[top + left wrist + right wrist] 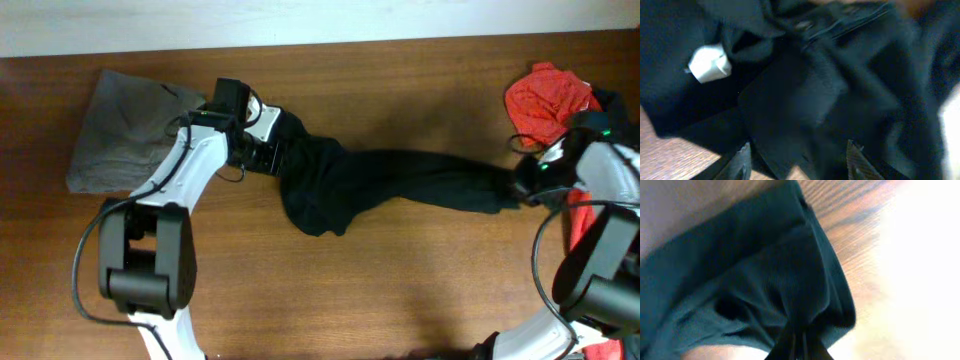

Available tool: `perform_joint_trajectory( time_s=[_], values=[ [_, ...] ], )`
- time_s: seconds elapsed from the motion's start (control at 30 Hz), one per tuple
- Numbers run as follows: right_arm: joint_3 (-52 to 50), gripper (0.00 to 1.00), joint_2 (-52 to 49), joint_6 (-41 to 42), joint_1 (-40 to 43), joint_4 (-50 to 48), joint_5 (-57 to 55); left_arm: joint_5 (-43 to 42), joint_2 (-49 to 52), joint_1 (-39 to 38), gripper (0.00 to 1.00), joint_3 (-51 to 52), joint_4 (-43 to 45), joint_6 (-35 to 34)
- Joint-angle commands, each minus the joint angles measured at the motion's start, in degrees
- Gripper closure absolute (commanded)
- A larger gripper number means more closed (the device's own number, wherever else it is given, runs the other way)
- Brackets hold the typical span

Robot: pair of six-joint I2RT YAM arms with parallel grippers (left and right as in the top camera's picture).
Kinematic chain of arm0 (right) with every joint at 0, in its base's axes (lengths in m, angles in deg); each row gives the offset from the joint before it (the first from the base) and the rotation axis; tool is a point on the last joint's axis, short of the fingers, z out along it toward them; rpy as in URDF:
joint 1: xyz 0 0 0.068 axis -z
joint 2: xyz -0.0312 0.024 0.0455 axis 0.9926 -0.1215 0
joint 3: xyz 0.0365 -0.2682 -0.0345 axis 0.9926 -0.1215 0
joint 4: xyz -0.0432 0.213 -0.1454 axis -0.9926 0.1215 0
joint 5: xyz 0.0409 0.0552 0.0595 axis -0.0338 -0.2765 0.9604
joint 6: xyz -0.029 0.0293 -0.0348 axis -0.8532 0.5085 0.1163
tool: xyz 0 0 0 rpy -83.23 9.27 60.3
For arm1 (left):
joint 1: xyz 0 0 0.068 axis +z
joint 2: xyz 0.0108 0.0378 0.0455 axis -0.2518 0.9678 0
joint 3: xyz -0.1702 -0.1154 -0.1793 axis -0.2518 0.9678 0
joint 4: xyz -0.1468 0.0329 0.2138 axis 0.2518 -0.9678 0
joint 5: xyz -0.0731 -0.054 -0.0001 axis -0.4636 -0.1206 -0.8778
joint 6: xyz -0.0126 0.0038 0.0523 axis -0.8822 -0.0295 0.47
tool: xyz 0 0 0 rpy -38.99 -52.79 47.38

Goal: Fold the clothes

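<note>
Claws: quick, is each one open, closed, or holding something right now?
Left claw: open, fingers apart with the black T-shirt between them.
Right claw: closed, pinching one end of the black T-shirt.

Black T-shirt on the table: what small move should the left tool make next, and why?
Probably close the left tool on the black T-shirt: its fingers stand apart with fabric between them near the white neck label, while the right tool pinches the far end, so both could then spread it.
</note>
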Motion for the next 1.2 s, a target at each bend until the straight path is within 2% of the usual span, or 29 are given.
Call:
perform_joint_trajectory(
  time_s=[0.0, 0.13, 0.17, 0.2, 0.23, 0.27, 0.33, 0.37, 0.4, 0.47, 0.57, 0.7, 0.9, 0.93, 0.97, 1.0, 1.07, 1.1, 1.17],
  values=[
    [4.48, 0.96, 4.11, -1.38, 0.98, 3.52, -3.8, 0.76, 3.34, 0.04, 0.44, -0.52, 0.17, 0.11],
    [4.04, 0.95, 4.5, -1.36, -0.85, 4.09, -2.86, 0.57, 4.09, 0.04, 0.51, -0.55, 0.59, 0.09],
    [3.89, 0.79, 4.5, -1.36, -1.49, 4.24, -3.76, 0.61, 4.09, 0.04, 0.52, -0.55, 0.68, 0.09],
    [3.8, 0.56, 4.44, -1.36, -1.92, 4.37, -4.98, 0.63, 4.09, 0.04, 0.55, -0.55, 0.66, 0.09],
    [3.78, 0.45, 4.42, -1.33, -2.27, 4.46, -6.19, 0.81, 4.09, 0.07, 0.61, -0.55, 0.55, 0.07],
    [3.78, 0.39, 4.33, -1.33, -2.49, 4.48, -7.43, 1.79, 4.09, 0.17, 0.67, -0.55, 0.46, -0.31],
    [3.78, 0.38, 4.24, -1.31, -2.49, 4.46, -7.28, 5.62, 4.09, 0.55, 0.83, -0.55, 0.2, -2.71],
    [3.78, 0.38, 4.24, -1.4, -2.49, 4.24, -5.9, 9.14, 4.09, 0.87, 0.94, -0.55, -0.13, -4.96],
    [3.78, 0.38, 4.22, -1.95, -2.49, 4.22, -4.9, 11.5, 4.09, 1.22, 1.0, -0.55, -0.33, -6.47],
    [3.67, 0.41, 3.98, -4.85, -3.26, 4.42, -0.66, 12.44, 4.09, 2.36, 0.99, -0.55, -0.17, -7.34],
    [2.34, 0.41, 3.5, -5.07, -4.87, 3.5, -0.9, 12.41, 4.09, 3.17, 0.99, -0.55, 0.17, -7.34],
    [-3.41, 0.4, 1.6, -4.98, -8.72, -4.48, -0.87, 12.61, 4.09, 4.11, 1.0, -0.55, 0.59, -9.97],
    [-8.61, 0.38, -0.83, -2.38, -10.75, -11.65, -0.87, 12.63, 4.07, 4.63, 0.99, -0.61, 0.57, -10.14],
    [-8.98, 0.42, -0.92, -2.34, -10.75, -12.26, -0.83, 12.61, 4.07, 4.74, 1.0, -0.81, 0.57, -10.36],
    [-9.03, 0.53, -0.92, -2.45, -10.73, -12.68, -0.85, 12.61, 4.07, 4.92, 1.0, -1.09, 0.55, -10.97],
    [-8.92, 0.71, -0.87, -2.8, -10.71, -12.94, -0.83, 12.31, 4.02, 5.2, 0.99, -1.6, 0.52, -11.32],
    [-8.11, 0.92, -0.57, -3.1, -10.4, -12.41, -0.81, 11.54, 4.02, 5.55, 1.0, -2.51, 0.22, -11.3],
    [-7.23, 0.96, 0.0, -3.39, -10.21, -11.43, 0.07, 10.91, 4.02, 5.75, 0.99, -3.32, -0.15, -11.3],
    [-5.42, 0.96, 2.12, -7.04, -9.81, -9.42, 3.72, 10.62, 4.02, 5.97, 0.99, -4.85, -1.33, -11.28]
  ],
)
